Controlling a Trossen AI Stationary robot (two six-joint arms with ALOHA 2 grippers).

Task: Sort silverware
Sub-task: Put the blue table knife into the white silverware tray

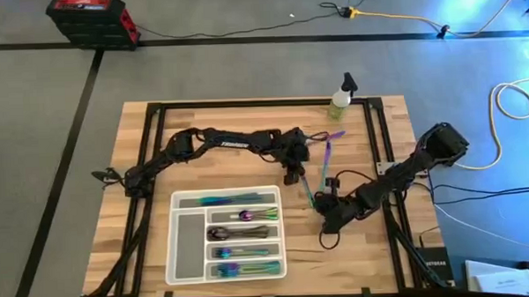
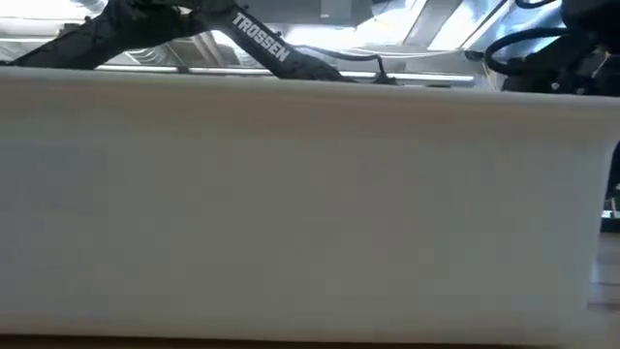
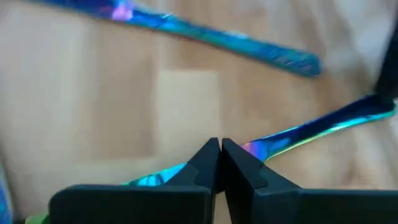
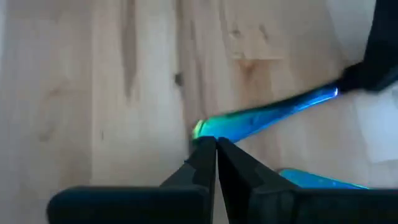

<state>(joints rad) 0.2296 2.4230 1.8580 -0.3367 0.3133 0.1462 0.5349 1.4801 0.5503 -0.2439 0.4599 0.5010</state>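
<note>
With both the left gripper (image 3: 219,152) and right gripper (image 4: 216,149) clamped on one iridescent utensil (image 1: 307,187) beside the tray (image 1: 184,244), we should release one before lifting.

White tray wall (image 2: 291,204) fills view; dark arm (image 2: 194,34) above, lettered TROSSEN.
</note>
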